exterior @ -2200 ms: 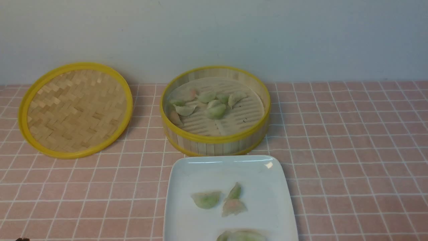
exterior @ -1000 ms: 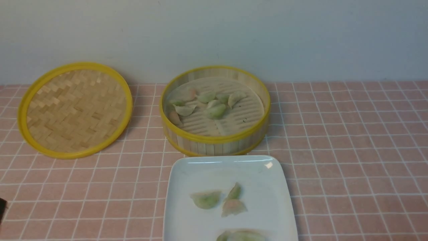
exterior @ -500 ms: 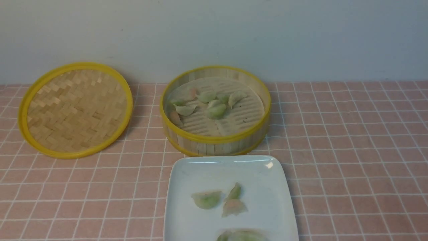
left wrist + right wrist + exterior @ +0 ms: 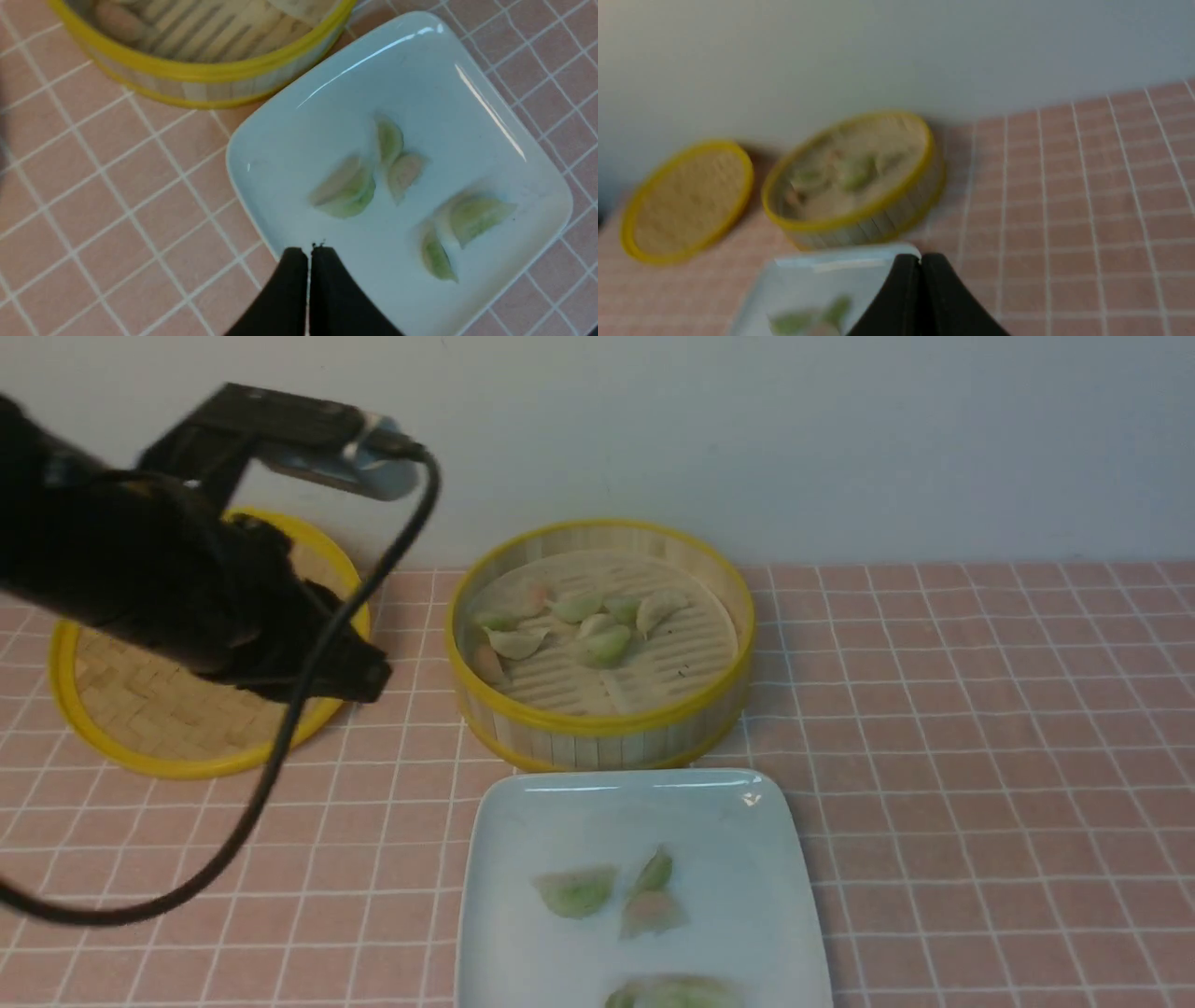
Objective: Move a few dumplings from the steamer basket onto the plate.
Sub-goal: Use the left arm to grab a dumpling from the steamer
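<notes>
The steamer basket (image 4: 597,733) stands at the back centre with several dumplings (image 4: 579,621) on its slotted floor. The white plate (image 4: 523,798) lies just in front of it with several dumplings (image 4: 577,891) on it. My left gripper (image 4: 367,681) is shut and empty, held high to the left of the basket, over the lid's near edge. In the left wrist view the shut gripper (image 4: 308,249) hangs over the plate's (image 4: 243,154) rim, with the plate's dumplings (image 4: 348,189) and the basket (image 4: 201,74) beyond. My right gripper (image 4: 920,259) is shut and empty; it does not show in the front view.
A flat woven lid (image 4: 140,719) with a yellow rim lies left of the basket, partly hidden by my left arm and its cable (image 4: 280,747). The pink checked cloth (image 4: 980,756) covers the table. A pale wall stands close behind the basket.
My left arm has swung into the front view from the left and now hangs over the lid. The dumplings, basket and plate have not moved.
</notes>
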